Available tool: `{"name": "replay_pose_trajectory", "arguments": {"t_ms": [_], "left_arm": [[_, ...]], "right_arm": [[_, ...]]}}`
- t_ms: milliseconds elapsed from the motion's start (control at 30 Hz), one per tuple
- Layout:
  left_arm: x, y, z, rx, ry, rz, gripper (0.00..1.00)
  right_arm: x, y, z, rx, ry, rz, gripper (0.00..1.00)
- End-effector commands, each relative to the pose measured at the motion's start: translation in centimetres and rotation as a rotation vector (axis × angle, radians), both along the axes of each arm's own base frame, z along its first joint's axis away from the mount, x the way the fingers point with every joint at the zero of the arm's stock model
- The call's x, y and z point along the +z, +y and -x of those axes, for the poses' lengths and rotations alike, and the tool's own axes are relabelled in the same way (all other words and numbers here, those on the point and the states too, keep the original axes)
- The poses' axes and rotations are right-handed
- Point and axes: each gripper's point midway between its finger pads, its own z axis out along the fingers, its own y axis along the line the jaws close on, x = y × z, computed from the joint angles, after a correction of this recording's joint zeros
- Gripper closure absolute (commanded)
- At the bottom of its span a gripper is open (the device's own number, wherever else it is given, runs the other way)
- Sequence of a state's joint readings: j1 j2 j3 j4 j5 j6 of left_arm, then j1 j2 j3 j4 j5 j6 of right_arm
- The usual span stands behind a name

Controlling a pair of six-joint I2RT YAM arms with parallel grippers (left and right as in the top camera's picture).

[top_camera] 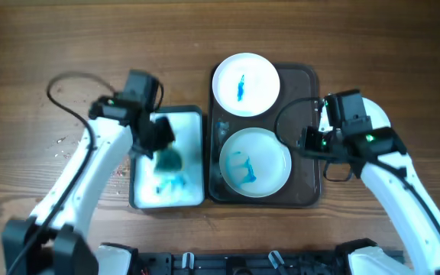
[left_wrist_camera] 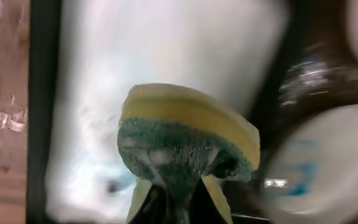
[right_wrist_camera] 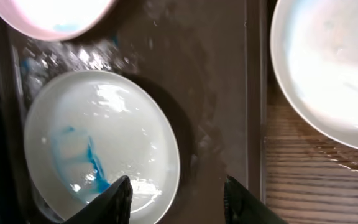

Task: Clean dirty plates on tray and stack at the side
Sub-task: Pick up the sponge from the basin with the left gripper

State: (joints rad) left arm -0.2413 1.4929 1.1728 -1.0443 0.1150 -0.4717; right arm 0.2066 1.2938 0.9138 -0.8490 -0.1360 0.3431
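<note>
Two white plates with blue smears lie on the dark tray (top_camera: 308, 130): a smaller one (top_camera: 245, 84) at the back and a larger one (top_camera: 255, 162) in front. My left gripper (top_camera: 160, 145) is shut on a yellow and green sponge (left_wrist_camera: 188, 134) and holds it above the white basin (top_camera: 189, 122) left of the tray. My right gripper (right_wrist_camera: 176, 199) is open and empty over the tray's right part, beside the larger plate (right_wrist_camera: 101, 143). A clean white plate (right_wrist_camera: 328, 68) lies on the table right of the tray, mostly under my right arm in the overhead view.
The basin holds blue-tinted water (top_camera: 170, 183). Wooden table (top_camera: 52, 46) lies all round. Small white crumbs (top_camera: 59, 149) are at the left. A black cable (top_camera: 63, 95) loops off the left arm.
</note>
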Motion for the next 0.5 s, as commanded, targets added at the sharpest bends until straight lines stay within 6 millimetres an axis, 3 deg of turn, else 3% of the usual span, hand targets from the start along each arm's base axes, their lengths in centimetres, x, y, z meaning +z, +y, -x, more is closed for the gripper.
{"name": "replay_pose_trajectory", "arguments": {"t_ms": [0, 133, 233, 367, 467], "left_arm": [[5.6, -4.0, -1.0, -0.120, -0.164, 0.104, 0.96], [4.9, -7.6, -0.7, -0.177, -0.161, 0.129, 0.96], [3.3, -9.2, -0.5, -0.201, -0.117, 0.123, 0.96], [-0.2, -12.1, -0.3, -0.228, -0.029, 0.132, 0.96], [-2.8, -15.3, 0.3, -0.282, 0.021, 0.167, 0.96]], "right_arm": [[-2.7, 1.4, 0.4, 0.106, 0.115, -0.054, 0.55], [-6.8, 1.7, -0.3, 0.140, 0.201, -0.040, 0.73], [-9.1, 1.9, -1.3, 0.145, 0.211, -0.039, 0.73], [-11.6, 3.3, -0.7, 0.184, 0.274, -0.111, 0.85], [-12.4, 2.7, -0.1, 0.168, 0.301, -0.084, 0.96]]}}
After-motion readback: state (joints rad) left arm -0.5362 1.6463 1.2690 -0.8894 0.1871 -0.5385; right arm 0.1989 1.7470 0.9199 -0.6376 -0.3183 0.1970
